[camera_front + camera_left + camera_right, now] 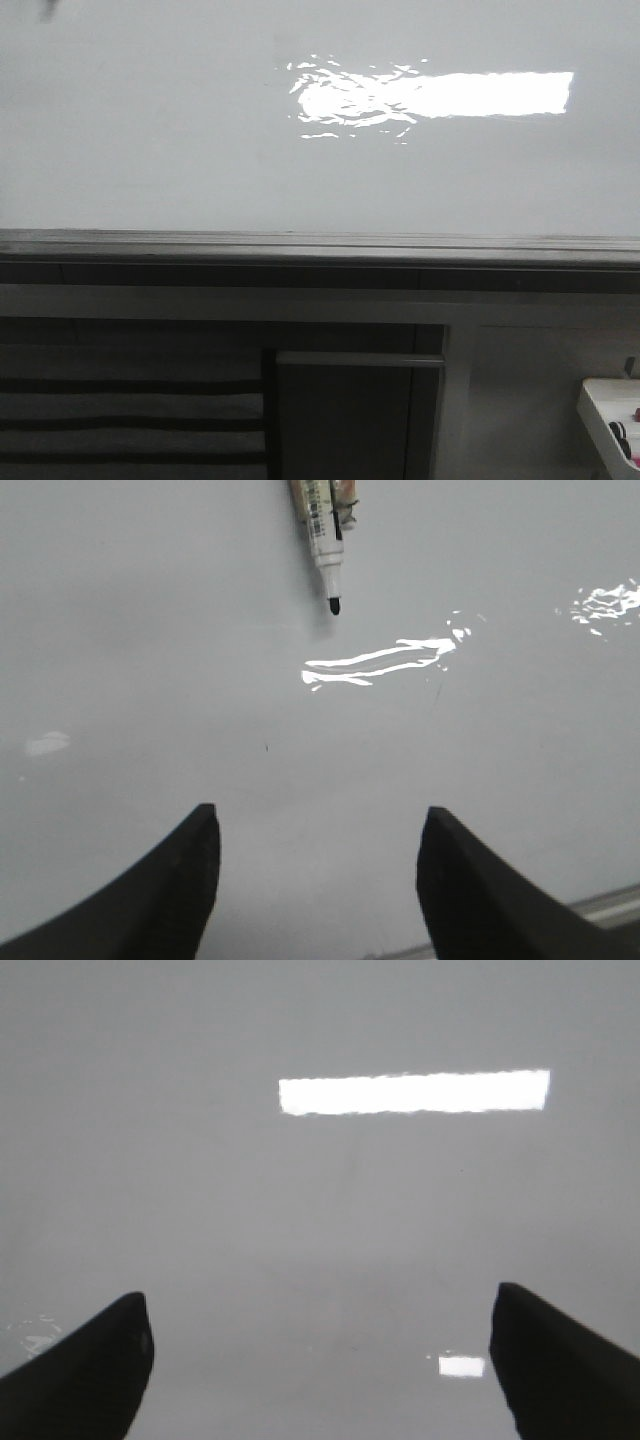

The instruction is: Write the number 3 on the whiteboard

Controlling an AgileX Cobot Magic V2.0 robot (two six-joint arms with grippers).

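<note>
Left gripper (315, 880): seen in its wrist view only, dark fingers (180, 890) spread apart, nothing held between them. Right gripper (320, 1365): fingers (90, 1370) set wider still, likewise unloaded. Neither arm is seen in the front view.

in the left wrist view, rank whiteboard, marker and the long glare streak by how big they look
1. whiteboard, fills nearly the whole view
2. glare streak and marker: similar visible length; the marker is cut off by the frame edge, so unranked
</note>
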